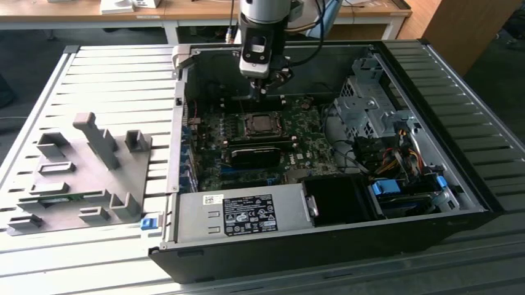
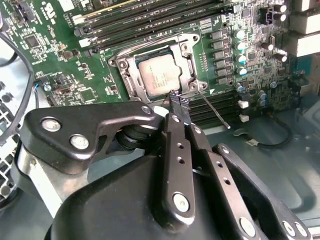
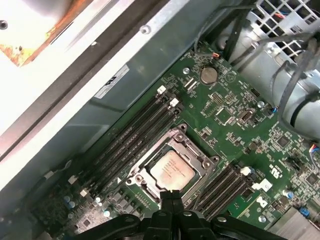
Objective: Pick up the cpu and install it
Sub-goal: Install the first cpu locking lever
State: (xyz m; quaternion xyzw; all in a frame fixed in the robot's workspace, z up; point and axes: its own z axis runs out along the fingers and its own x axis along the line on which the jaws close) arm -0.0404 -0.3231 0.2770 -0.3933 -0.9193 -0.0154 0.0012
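Note:
The cpu (image 2: 159, 76), a small square chip with a silvery top, lies flat inside the metal-framed socket (image 2: 121, 64) of the green motherboard (image 1: 296, 153). It also shows in the first wrist view as the cpu (image 3: 171, 169) and in the exterior view as the cpu (image 1: 260, 125). My gripper (image 2: 176, 101) hangs just above the socket's edge, fingers pressed together with nothing between them. In the exterior view the gripper (image 1: 260, 93) sits a little behind the socket, inside the open computer case. A thin socket lever (image 2: 212, 109) sticks out beside the fingertips.
A grey holder plate (image 1: 74, 178) with raised blocks lies at the exterior view's left. Within the case are the power supply (image 1: 246, 215), a metal drive cage (image 1: 365, 104) and bundled cables (image 1: 398, 157). Memory slots (image 3: 135, 135) flank the socket, close to the case wall (image 3: 100, 65).

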